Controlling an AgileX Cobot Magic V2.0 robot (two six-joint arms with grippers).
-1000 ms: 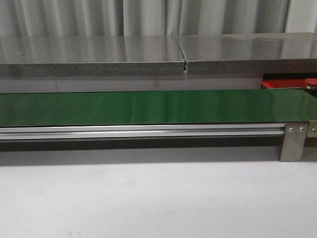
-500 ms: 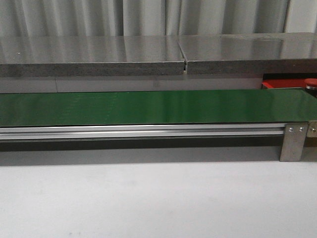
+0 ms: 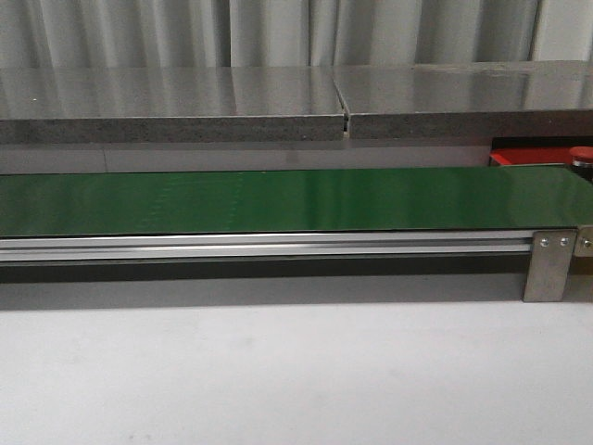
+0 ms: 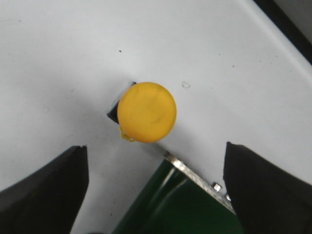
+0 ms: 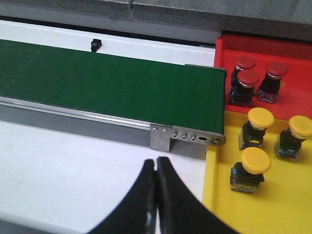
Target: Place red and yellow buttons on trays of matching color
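A yellow button with a dark base stands alone on the white table, just past the end of the green belt. My left gripper hangs above it, open, with nothing between its black fingers. My right gripper is shut and empty over the white table. Beside it the yellow tray holds three yellow buttons. Beyond it the red tray holds three red buttons. The front view shows only a corner of the red tray and one red button; neither gripper appears there.
The long green belt runs across the table on an aluminium rail with a metal bracket at its right end. A grey stone ledge lies behind it. White tabletop lies in front.
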